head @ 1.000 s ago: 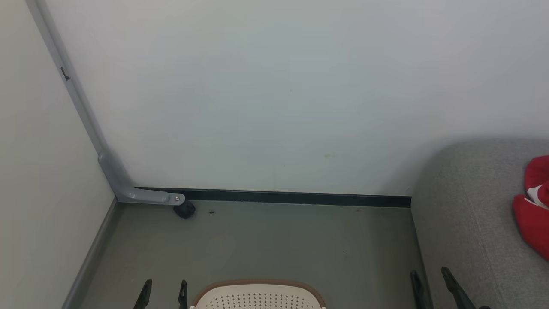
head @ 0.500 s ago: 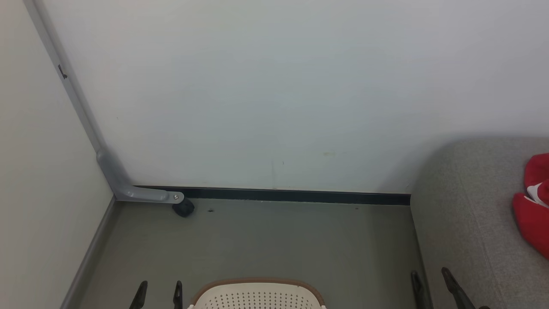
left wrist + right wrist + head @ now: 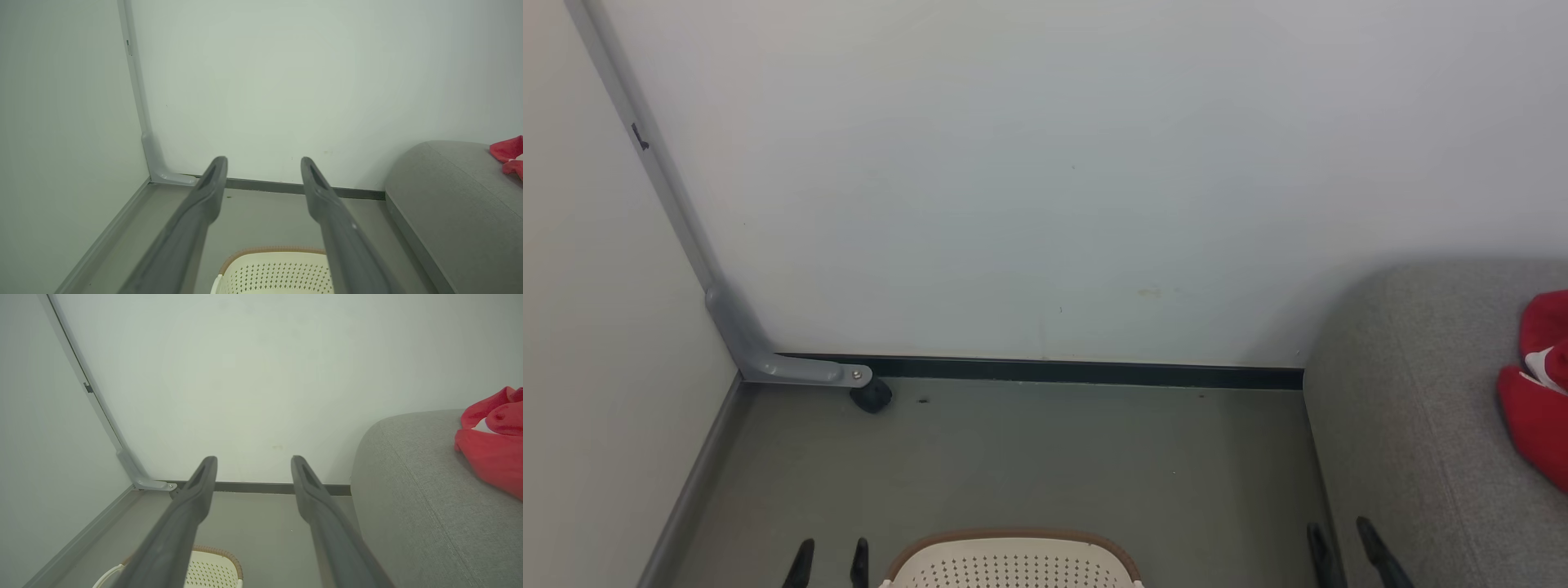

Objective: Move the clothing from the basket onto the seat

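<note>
Clothing (image 3: 1539, 400) on seat (image 3: 1405, 425), right of right claw (image 3: 1339, 531), well apart

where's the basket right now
In the head view the basket sits on the grey floor at the bottom centre, just right of the left gripper and left of the grey seat.

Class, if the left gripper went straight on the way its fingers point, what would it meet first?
Probably the wall, just above the skirting. The open left gripper points over the basket with free air ahead, though depth is hard to judge.
</note>
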Robot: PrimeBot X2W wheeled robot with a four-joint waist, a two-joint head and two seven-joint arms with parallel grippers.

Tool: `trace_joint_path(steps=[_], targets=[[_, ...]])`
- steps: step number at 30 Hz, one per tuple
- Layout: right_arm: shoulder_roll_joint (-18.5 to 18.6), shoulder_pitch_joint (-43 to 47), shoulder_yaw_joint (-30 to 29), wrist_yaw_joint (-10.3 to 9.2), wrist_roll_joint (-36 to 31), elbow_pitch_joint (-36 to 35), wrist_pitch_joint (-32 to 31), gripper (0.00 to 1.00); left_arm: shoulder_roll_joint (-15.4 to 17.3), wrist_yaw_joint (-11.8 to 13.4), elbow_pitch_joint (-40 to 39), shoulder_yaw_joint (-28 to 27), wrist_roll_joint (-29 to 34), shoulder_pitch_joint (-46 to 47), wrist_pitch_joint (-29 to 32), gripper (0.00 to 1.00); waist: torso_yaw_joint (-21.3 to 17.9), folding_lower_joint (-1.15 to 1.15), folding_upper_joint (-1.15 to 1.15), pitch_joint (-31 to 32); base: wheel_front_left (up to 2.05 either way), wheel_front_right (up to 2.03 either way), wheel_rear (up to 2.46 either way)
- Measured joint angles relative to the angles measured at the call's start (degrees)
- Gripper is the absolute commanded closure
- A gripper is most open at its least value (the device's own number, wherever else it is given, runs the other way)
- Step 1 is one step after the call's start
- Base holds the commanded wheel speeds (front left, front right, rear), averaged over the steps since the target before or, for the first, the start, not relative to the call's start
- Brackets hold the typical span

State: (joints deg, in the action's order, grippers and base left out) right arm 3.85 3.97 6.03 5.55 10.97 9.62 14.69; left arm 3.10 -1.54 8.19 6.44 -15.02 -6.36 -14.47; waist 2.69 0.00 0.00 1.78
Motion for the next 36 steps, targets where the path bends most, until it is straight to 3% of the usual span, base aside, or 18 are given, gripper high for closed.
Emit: trace_joint_path(steps=[8, 36], targets=[[-0.4, 1.3, -0.1, -0.01, 1.2, 2.6, -0.6, 1.0, 0.0, 0.0, 2.7, -0.2, -0.7, -1.0, 0.3, 1.0, -0.1, 0.0, 0.0, -0.1, 0.0, 0.0, 0.0], [-0.8, -1.3, -4.5, 0.08, 25.7, 4.4, -7.2, 1.0, -0.1, -1.6, 4.6, -3.4, -24.5, 1.6, 7.0, 1.0, -0.9, 0.01, 0.0, -0.6, 0.0, 0.0, 0.0]])
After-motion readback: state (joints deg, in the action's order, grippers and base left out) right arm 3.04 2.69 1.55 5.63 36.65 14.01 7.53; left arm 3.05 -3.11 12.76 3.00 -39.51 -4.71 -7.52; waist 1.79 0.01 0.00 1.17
